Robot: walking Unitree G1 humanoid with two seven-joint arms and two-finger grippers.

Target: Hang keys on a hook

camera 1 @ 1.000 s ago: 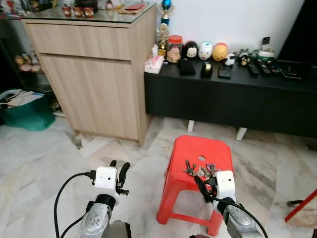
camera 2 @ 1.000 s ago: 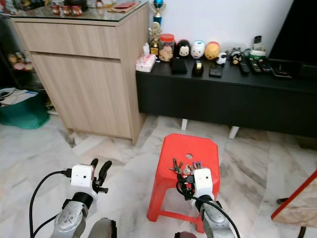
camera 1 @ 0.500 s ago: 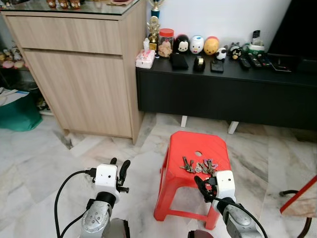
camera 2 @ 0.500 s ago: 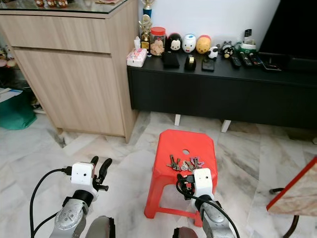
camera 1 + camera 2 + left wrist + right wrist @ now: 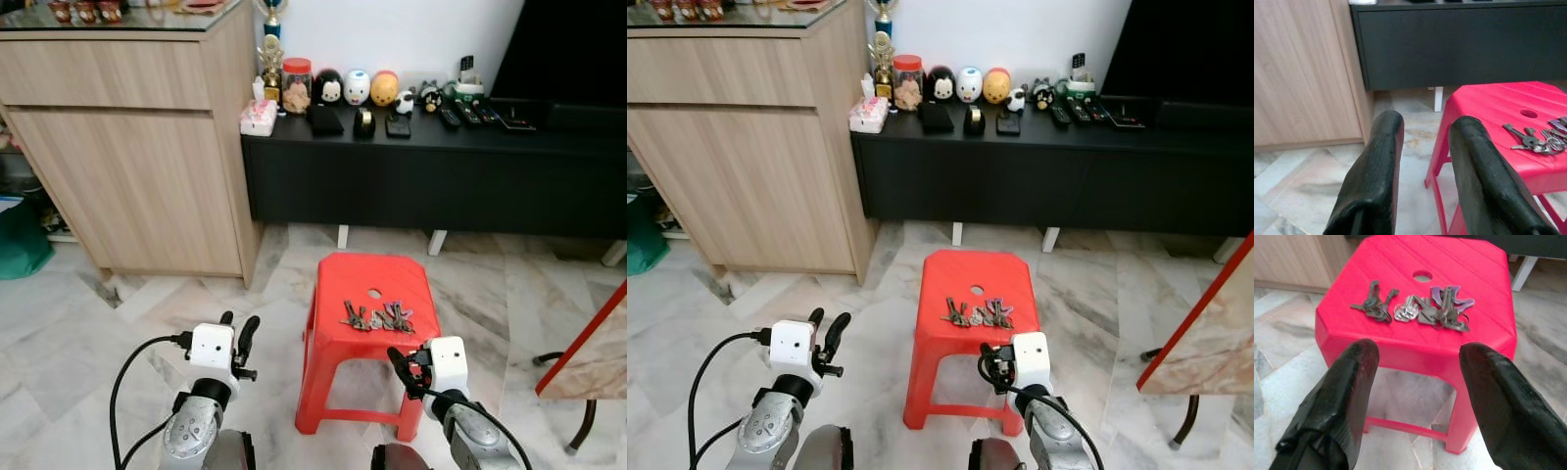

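A marble floor [image 5: 78, 323] spreads under everything. At the back stand a tall wooden cabinet [image 5: 137, 166] and, beside it, a long black low table [image 5: 431, 176] carrying a row of small figurines, a jar and remote controls.

A red plastic stool [image 5: 367, 333] stands on the floor in front of the black table, right of centre, ahead of the robot. Its seat has 1 round hole in the middle.

Both silver arms are raised in the foreground, forearms pointing forward. The left hand [image 5: 238, 338] hovers over bare floor, to the left of the stool and apart from it; in its wrist view the 2 black fingers [image 5: 1376, 171] stand with a narrow gap between them, holding nothing. The right hand [image 5: 1418, 396] sits low just before the stool's near edge, its 2 fingers spread wide and empty, aimed at the seat.

The keys [image 5: 1418, 308] lie flat on the seat, just behind the near edge and in front of the hole. The bunch is strung out across the seat from side to side, darker keys toward the robot's left, silver ones in the middle, a purple-headed one toward the right.
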